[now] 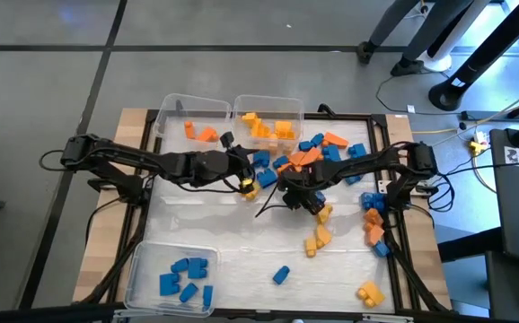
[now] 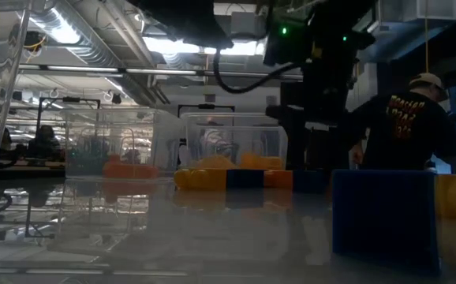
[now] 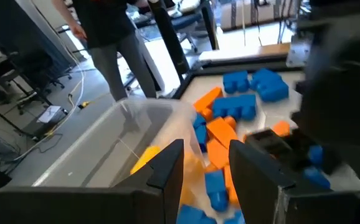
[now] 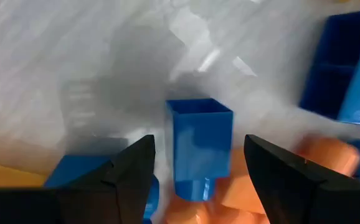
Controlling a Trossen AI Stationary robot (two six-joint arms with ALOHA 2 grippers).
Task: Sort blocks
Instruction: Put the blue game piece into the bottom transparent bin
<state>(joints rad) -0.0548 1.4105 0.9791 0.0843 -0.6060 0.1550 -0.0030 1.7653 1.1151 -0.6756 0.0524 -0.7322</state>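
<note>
Loose blue, orange and yellow blocks lie heaped on the table's far middle (image 1: 318, 152). My right gripper (image 1: 303, 196) points down at the near edge of that heap, open. Its fingers (image 4: 198, 142) stand on either side of a small blue block (image 4: 200, 163) without touching it. The block sits among orange blocks (image 4: 320, 158). My left gripper (image 1: 244, 178) hangs nearly level just left of the heap, beside the middle far bin (image 3: 124, 134). It is open, and nothing shows between its fingers (image 3: 206, 149). A yellow block (image 1: 249, 189) lies by its tip.
Three clear bins stand on the table: far left with orange blocks (image 1: 192, 121), far middle with yellow-orange blocks (image 1: 268, 121), near left with blue blocks (image 1: 174, 278). More loose blocks lie along the right edge (image 1: 373, 220). One person stands beyond the table (image 2: 413, 126).
</note>
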